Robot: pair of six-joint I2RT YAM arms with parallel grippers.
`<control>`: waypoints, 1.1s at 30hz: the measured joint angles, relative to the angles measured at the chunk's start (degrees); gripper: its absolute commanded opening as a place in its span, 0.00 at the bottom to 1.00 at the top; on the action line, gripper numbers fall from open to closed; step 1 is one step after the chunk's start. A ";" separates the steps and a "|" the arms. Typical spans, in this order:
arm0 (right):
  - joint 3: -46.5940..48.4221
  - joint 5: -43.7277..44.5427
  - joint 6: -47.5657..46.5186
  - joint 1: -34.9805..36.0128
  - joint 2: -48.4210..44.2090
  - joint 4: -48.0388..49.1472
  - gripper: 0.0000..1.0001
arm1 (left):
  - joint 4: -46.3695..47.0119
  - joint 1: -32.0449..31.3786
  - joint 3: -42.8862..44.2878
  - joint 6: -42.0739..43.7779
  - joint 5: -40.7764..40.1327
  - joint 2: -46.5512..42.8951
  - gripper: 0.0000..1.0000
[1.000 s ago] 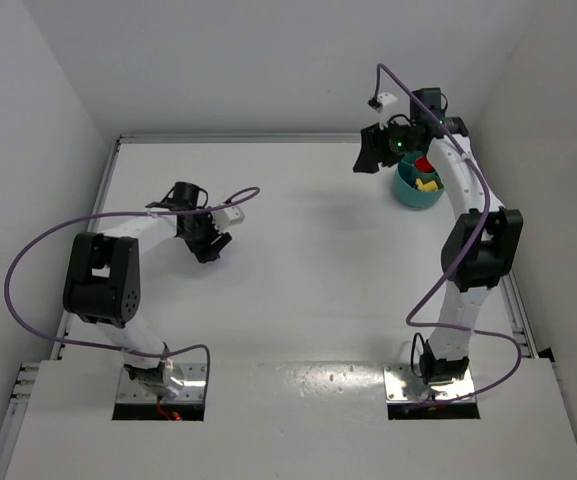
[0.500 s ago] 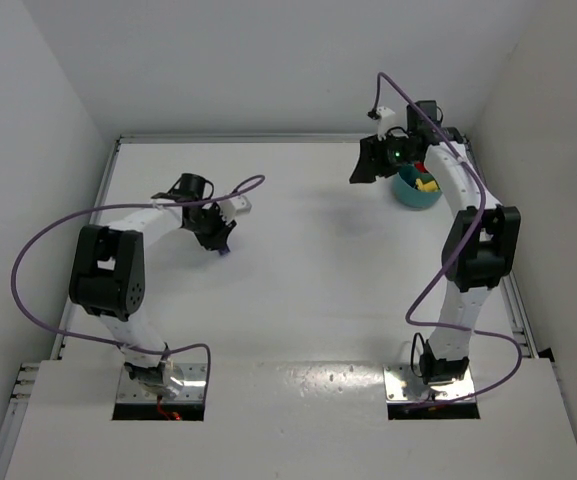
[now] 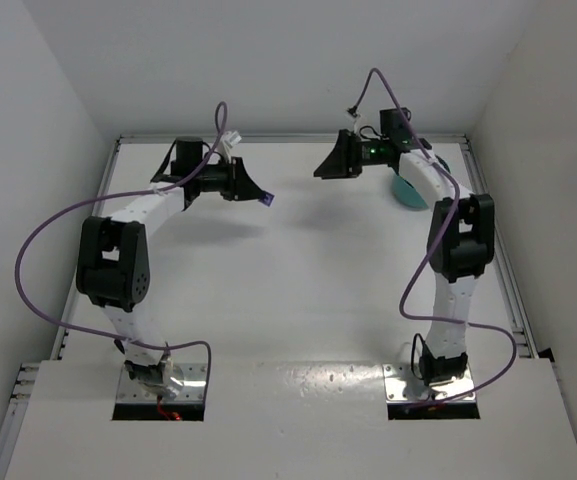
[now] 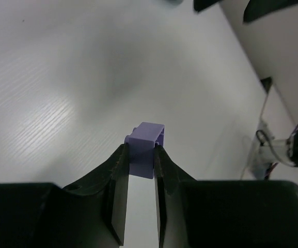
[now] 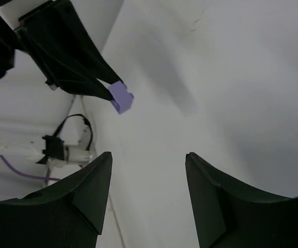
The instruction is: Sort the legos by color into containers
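Note:
A small purple lego (image 4: 144, 147) is pinched between the fingers of my left gripper (image 4: 141, 155), which is shut on it. In the top view that brick (image 3: 268, 199) hangs above the table at the far left-centre, at the tip of the left gripper (image 3: 260, 195). My right gripper (image 3: 322, 169) points toward it from the right with its jaws open and empty. Seen from the right wrist, the purple lego (image 5: 121, 97) shows beyond the open right gripper (image 5: 149, 157). The teal container (image 3: 405, 189) sits at the far right, mostly hidden behind the right arm.
White walls close in the table at the back and both sides. Purple cables loop off both arms (image 3: 28, 260). The arm bases stand on a plate at the near edge (image 3: 298, 380).
My left gripper shut on the purple lego, lifted it and swung toward the back centre. The right gripper left the container and moved left toward it, its jaws narrowing slightly.

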 measured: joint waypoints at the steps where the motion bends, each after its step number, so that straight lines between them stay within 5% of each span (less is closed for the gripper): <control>1: 0.00 -1.11 2.29 0.87 0.66 1.73 0.59 | 2.78 0.00 0.00 -3.93 0.83 0.26 0.20; 12: 0.94 -11.80 17.35 8.48 8.28 15.67 0.59 | 25.18 0.00 -0.52 -34.97 4.85 2.54 0.20; 22: 3.67 -13.00 19.04 9.64 9.03 18.71 0.59 | 29.03 -0.07 -0.81 -40.54 5.20 3.96 0.20; 33: 5.31 -13.03 19.34 10.62 9.31 20.00 0.36 | 30.40 -0.04 -0.83 -41.79 5.44 4.20 0.20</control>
